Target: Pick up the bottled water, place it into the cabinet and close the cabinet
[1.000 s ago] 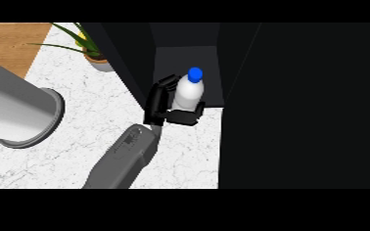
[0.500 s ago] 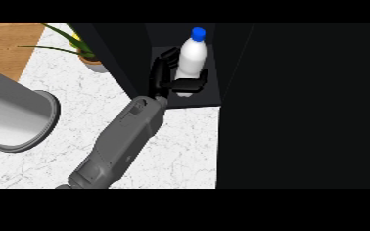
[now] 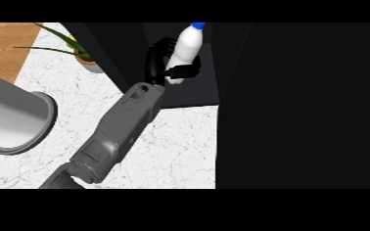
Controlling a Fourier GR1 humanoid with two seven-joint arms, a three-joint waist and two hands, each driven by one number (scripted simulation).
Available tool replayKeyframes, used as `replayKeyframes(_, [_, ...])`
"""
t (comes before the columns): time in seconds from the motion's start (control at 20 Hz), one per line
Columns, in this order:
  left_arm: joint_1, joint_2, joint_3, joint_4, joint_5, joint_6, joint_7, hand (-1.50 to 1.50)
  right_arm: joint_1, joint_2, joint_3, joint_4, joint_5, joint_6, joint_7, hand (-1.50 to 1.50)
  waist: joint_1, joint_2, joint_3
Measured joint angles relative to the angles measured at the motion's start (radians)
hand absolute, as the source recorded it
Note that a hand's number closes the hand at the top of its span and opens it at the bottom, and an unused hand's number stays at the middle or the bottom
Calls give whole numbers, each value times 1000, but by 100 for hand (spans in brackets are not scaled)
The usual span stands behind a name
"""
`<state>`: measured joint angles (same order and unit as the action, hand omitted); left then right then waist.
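The bottled water (image 3: pixel 186 46), white with a blue cap, is leaning inside the dark open cabinet (image 3: pixel 195 92) at the far side, the left hand (image 3: pixel 159 61) curling around its lower body. A potted plant (image 3: pixel 81 55) is sitting just left of the cabinet on the marble tabletop (image 3: pixel 180 147).

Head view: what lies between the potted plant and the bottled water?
In the head view: the dark cabinet panel, then the left hand curled round the bottled water.
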<state>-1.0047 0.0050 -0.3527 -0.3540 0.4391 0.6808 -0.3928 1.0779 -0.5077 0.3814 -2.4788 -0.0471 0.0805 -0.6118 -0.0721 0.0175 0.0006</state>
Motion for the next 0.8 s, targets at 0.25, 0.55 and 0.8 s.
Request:
replayKeyframes(0.25, [-80, 7, -10, 122, -47, 78, 18, -150, 3, -4, -12, -3, -9, 20, -1, -150, -5, 6, -1])
replayKeyframes(0.55, [-117, 6, 14, 174, -56, 123, -35, -150, 2, 4, -6, 2, -14, 36, -10, -150, -10, 9, -2])
replayKeyframes(0.8, [-119, 8, 97, 86, 7, 54, -162, 150, 8, 4, -15, 5, -16, 48, -21, -150, -1, 7, -3])
